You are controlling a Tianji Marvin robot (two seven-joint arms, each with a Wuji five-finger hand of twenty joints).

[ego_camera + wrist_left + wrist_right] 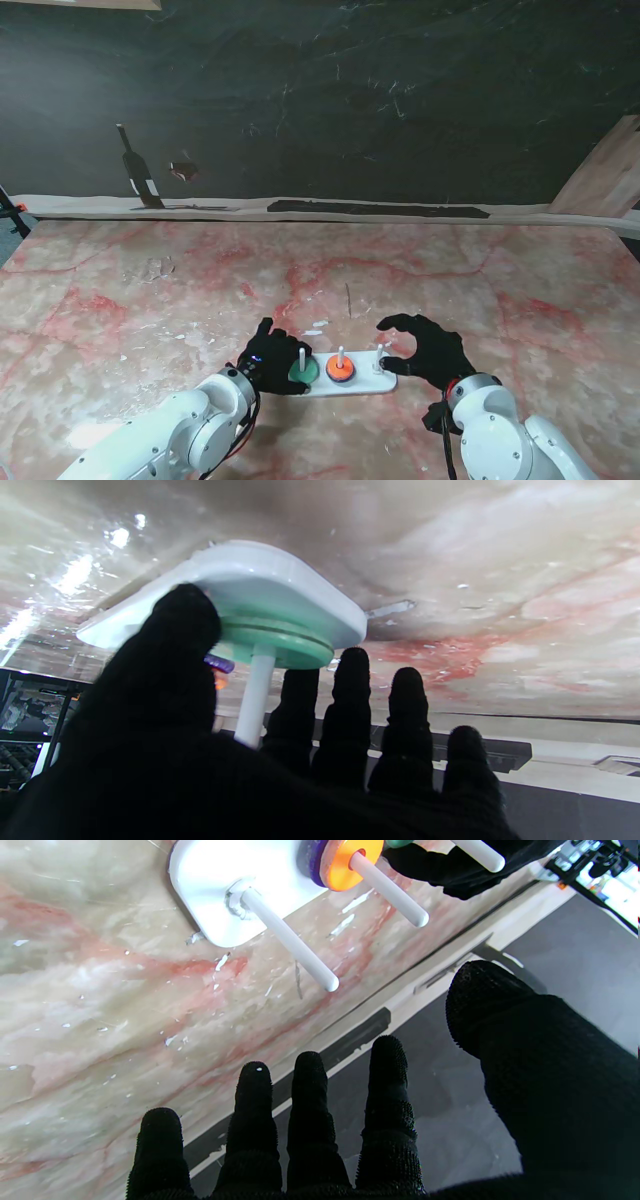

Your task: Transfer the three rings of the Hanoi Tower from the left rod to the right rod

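The white base (362,385) holds three white rods. On the left rod (302,356) lies a green ring (305,373). The middle rod (341,353) carries an orange ring (340,369) on top of a purple ring (314,860). The right rod (383,352) is bare. My left hand (266,360) sits at the base's left end, its thumb (170,640) and fingers (300,705) on either side of the green ring (280,642), apart and not closed on it. My right hand (428,350) hovers open just right of the bare rod (290,940), holding nothing.
The tower stands near the front of a red-veined marble table (450,280). A dark wall (350,100) runs behind the table's far edge, and a wooden board (605,180) leans at the far right.
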